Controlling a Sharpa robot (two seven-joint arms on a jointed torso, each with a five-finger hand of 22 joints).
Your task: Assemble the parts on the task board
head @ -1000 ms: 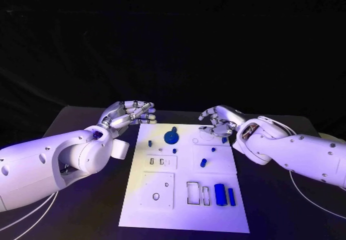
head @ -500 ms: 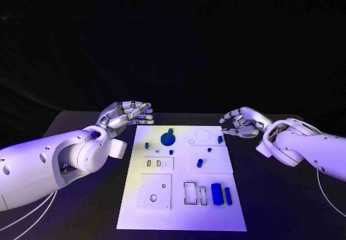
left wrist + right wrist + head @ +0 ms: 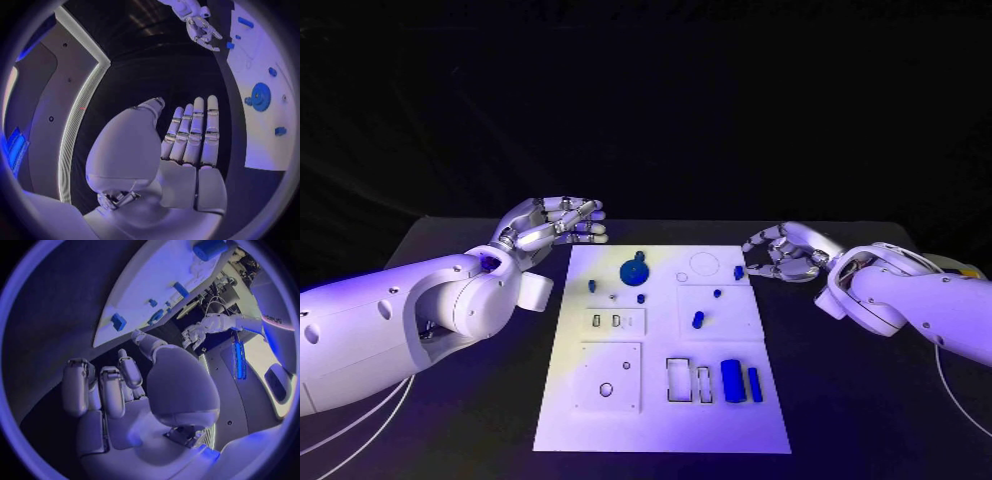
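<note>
Table [image 3: 473, 400], black, carries the white task board [image 3: 661, 420] at its middle. Left hand [image 3: 557, 226] hovers beside the board's far left corner, fingers extended, close together, holding nothing. Right hand [image 3: 786, 255] sits off the board's far right edge, fingers curled inward, nothing in them. Blue parts rest on the board: round disc [image 3: 635, 270] at the far end, two upright bars [image 3: 733, 381] in the near right section, small pegs [image 3: 698, 320] between.

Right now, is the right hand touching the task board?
Apart. In the head view the right hand sits off the task board, beyond its right edge, with its fingertips right by the edge of the white plate.
</note>
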